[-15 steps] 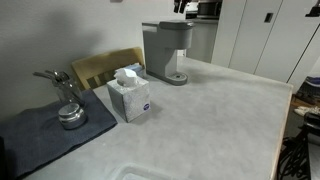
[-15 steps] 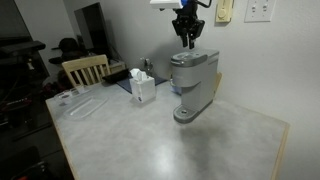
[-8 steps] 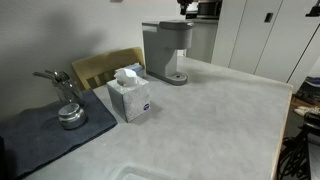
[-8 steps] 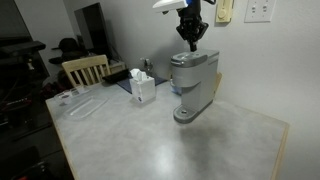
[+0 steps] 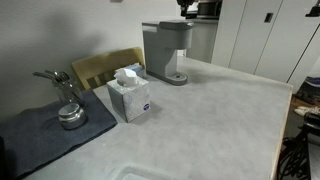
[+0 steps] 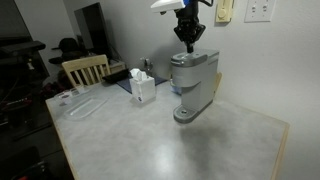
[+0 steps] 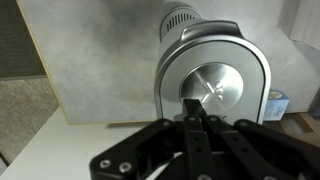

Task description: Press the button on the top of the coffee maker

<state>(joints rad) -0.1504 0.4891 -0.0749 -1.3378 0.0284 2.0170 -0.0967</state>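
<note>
The grey coffee maker (image 5: 165,50) stands at the back of the counter and shows in both exterior views (image 6: 193,85). From above, the wrist view shows its grey head with a round silver button (image 7: 218,92) in the middle of the top. My gripper (image 6: 187,42) hangs just above the machine's top, fingers pointing down. In the wrist view the two fingers (image 7: 192,100) are pressed together and empty, their tips over the left edge of the silver button. In an exterior view only the gripper's lower end (image 5: 186,8) shows at the top edge of the frame.
A white-and-blue tissue box (image 5: 130,98) stands beside the machine (image 6: 142,88). A wooden chair (image 5: 105,66) is behind the counter. A metal item (image 5: 68,105) sits on a dark mat. A clear tray (image 6: 82,103) lies on the counter.
My gripper has shifted very slightly downward over the coffee maker's top since a second ago. Nothing else has moved.
</note>
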